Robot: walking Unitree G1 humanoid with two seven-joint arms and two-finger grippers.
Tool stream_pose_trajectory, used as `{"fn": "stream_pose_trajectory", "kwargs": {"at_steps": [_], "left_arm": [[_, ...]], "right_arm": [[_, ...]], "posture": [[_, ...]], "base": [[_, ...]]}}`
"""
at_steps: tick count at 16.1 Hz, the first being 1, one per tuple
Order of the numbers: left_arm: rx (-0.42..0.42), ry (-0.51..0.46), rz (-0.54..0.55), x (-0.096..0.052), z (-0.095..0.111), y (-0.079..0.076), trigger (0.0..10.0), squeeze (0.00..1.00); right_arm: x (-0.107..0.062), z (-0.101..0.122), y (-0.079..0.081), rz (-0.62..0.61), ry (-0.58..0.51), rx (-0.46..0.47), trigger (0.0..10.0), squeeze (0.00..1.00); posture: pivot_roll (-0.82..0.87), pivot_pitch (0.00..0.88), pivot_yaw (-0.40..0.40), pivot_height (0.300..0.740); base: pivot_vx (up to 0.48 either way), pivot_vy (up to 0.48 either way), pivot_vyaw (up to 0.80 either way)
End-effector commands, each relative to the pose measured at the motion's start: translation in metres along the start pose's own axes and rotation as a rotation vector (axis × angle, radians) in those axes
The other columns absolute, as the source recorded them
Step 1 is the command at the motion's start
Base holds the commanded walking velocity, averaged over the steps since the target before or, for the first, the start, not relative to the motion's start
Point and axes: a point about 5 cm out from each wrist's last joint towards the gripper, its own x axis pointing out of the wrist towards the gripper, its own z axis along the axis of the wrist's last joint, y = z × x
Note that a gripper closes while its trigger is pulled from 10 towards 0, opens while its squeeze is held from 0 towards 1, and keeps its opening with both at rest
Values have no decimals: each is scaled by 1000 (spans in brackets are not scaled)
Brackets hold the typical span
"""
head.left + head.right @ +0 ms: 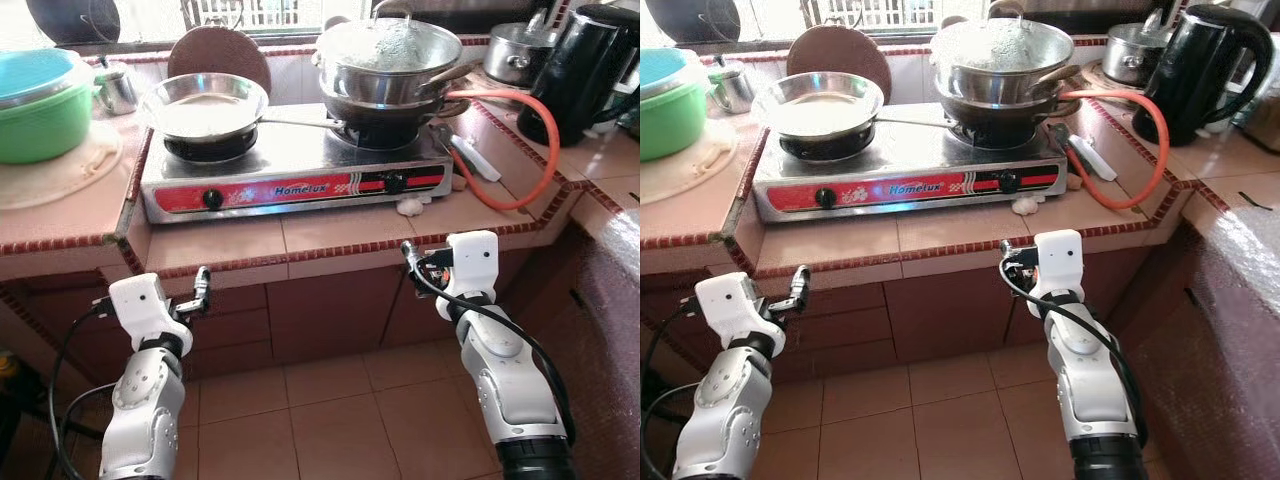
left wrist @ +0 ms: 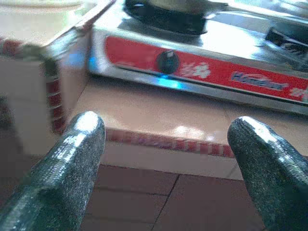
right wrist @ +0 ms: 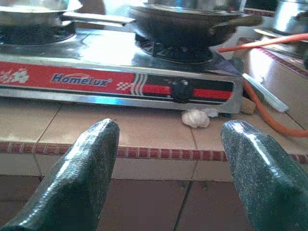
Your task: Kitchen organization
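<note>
Red-fronted steel two-burner stove (image 1: 295, 170) sits on the pink tiled surface (image 1: 330, 235); I hold left tool (image 1: 203, 283) and right tool (image 1: 410, 255) released in front of its edge. Advancing too low could strike the ledge.

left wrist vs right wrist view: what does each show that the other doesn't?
Left wrist view: the stove's left knob and the counter's stepped corner.

Right wrist view: the right knob, a garlic bulb on the tile in front of the stove, the orange hose, and the dark pan on the right burner.

Both: the red Homelux stove front, the tiled counter edge, and that gripper's own two black fingers spread apart.
</note>
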Motion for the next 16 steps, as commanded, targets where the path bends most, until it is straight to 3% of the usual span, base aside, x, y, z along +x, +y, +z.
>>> {"fn": "stream_pose_trajectory", "kwargs": {"at_steps": [1,4,9,12,14,16], "left_arm": [[4,-2,-14,1,0,-2,10000,0],[8,0,-14,1,0,-1,10000,0],[8,16,-37,-1,-6,-10,10000,0],[27,25,-86,6,-6,-19,10000,0],[9,33,-80,7,-9,-21,10000,0],[10,33,-115,12,-7,-25,10000,0]], "right_arm": [[0,-1,-4,-19,4,-3,10000,0],[-1,-2,-3,-20,0,6,10000,0],[-6,-6,-2,-28,-4,10,10000,0],[-9,-3,0,-38,-8,6,10000,0],[-18,-7,-7,-62,3,2,10000,0],[-17,1,-2,-47,-30,-24,10000,0]], "posture": [[-167,0,35,740],[-163,12,40,740],[-181,8,71,740],[-214,42,77,740],[-251,40,83,740],[-298,52,99,740]], "base": [[0,0,-775],[0,0,-769],[0,0,0],[0,0,-525],[0,0,-794],[0,0,0]]}}
